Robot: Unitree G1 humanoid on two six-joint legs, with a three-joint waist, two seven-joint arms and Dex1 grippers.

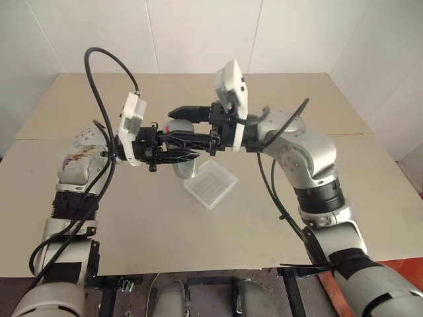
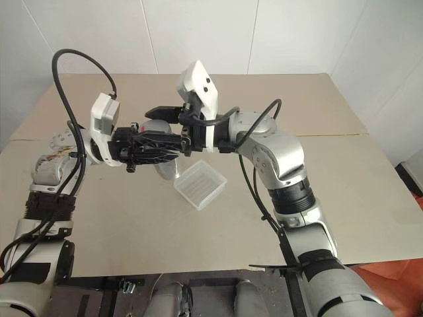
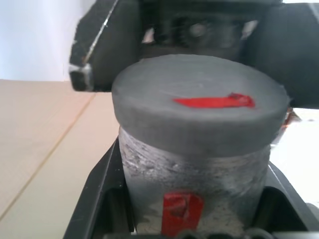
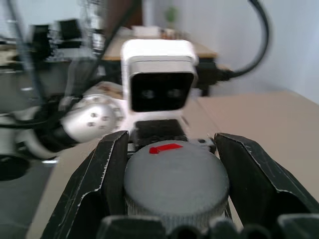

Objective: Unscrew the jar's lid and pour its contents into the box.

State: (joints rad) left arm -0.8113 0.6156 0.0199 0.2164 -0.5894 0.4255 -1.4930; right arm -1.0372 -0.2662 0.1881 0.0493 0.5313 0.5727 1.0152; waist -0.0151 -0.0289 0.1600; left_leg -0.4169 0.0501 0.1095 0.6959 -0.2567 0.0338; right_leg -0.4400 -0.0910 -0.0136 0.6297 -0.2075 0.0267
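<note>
My left gripper (image 1: 180, 146) is shut on the body of the jar (image 3: 194, 174), a grey cylinder with a red mark on its side, and holds it upright above the table. From the opposite side my right gripper (image 1: 186, 125) is shut on the lid (image 4: 174, 181), one black finger on each side of it. The lid (image 3: 199, 107) is grey, sits on the jar, and has a red mark on top. The box (image 1: 210, 183), a shallow clear ribbed tray, lies on the table just below and to the right of the jar.
A tan table (image 1: 99, 205) spreads out under both arms, and a seam crosses it at mid-depth. White walls stand behind it and at its right. Black cables (image 1: 99, 79) loop above my left wrist and hang beside my right forearm.
</note>
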